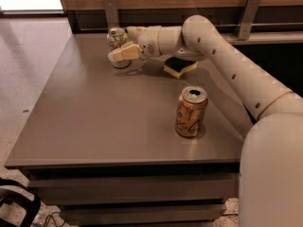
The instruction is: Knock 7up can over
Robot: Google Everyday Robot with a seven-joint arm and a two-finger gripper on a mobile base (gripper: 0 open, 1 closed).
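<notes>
The 7up can (115, 38), silvery with green markings and a silver top, stands upright at the far left of the grey table (94, 117). My gripper (124, 43) reaches in from the right at the end of the white arm (222, 56). Its fingers are spread open. The near fingertip (122, 54) lies across the front of the can's lower half and hides part of it. The far finger (134, 31) is just to the right of the can's top. The can sits at the mouth of the open gripper, touching or nearly touching the near finger.
An orange-gold can (191, 111) with dark script stands upright at the front right of the table. A yellow and dark sponge (180, 66) lies under the arm. A wooden wall with two metal brackets (111, 12) runs behind the table. The floor lies to the left.
</notes>
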